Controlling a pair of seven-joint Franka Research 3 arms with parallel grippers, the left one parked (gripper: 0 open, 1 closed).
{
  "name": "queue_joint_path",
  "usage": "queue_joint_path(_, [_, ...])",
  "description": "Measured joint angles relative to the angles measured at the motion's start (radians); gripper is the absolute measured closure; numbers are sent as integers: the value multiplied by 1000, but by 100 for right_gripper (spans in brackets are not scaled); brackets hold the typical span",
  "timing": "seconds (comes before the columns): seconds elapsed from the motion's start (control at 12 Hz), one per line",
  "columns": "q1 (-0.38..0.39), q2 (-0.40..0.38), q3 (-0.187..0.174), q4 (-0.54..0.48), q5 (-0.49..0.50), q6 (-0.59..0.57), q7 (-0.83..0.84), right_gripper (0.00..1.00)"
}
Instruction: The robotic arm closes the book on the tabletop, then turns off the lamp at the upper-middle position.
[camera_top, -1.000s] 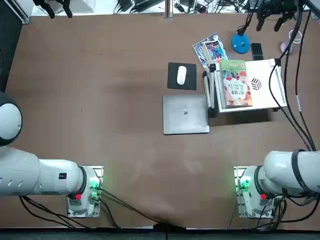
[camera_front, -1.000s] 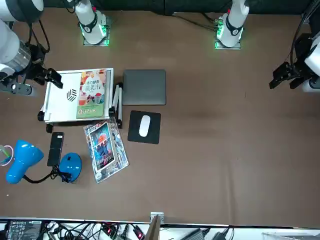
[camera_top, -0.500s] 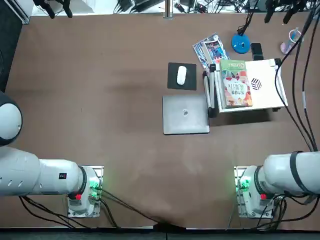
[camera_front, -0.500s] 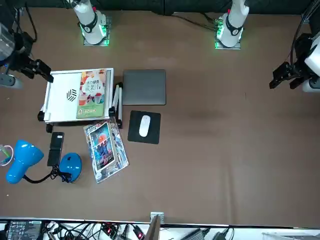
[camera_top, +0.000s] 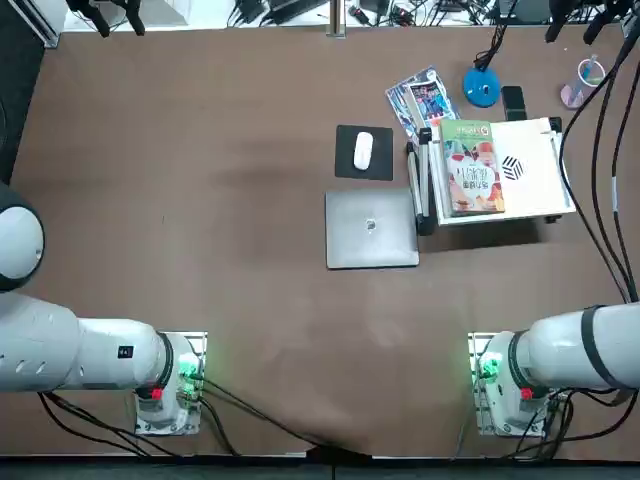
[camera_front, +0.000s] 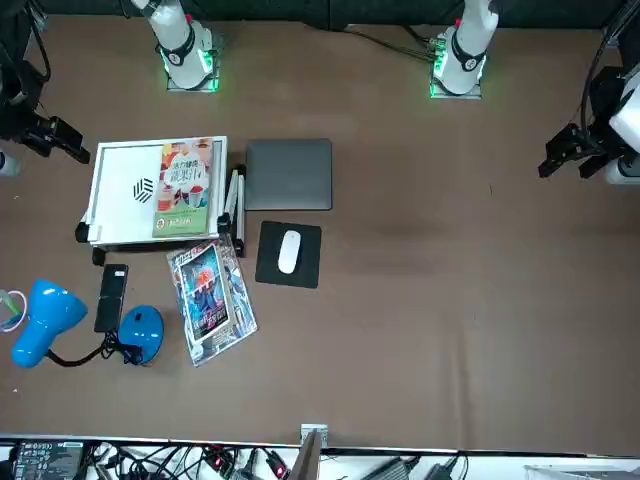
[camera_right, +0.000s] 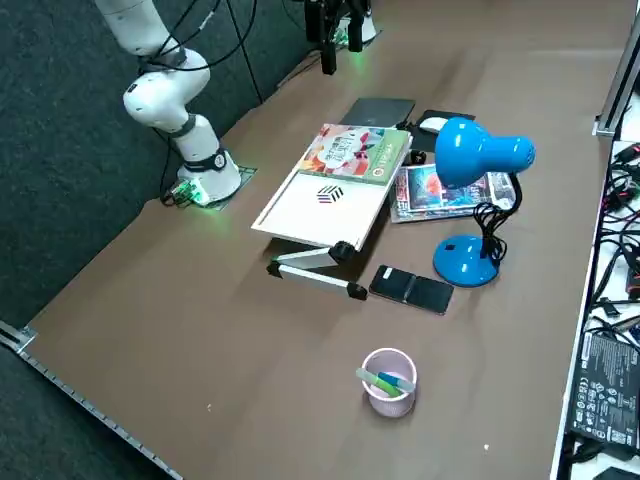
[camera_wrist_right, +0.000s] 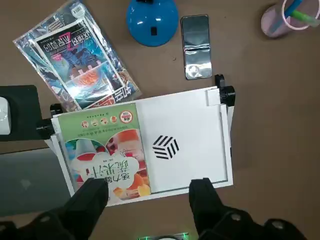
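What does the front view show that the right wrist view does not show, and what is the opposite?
Only front view: the lamp's blue head and the left gripper.

Only right wrist view: the open gap between the fingers of the right gripper, which is above the white stand.

Both: the closed book on the stand, the laptop, the mouse, the wrapped magazine, the cup and the lamp's round base.

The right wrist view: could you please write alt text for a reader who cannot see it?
A closed book with a green and red-pink cover lies on a white stand, with the right gripper open in the foreground. Around the stand are a blue lamp base, a glossy magazine and a cup holding pens.
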Motion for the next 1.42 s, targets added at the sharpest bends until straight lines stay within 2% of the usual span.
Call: queue_joint_path(1.42, [5, 8, -6, 0, 0, 25, 0, 0])
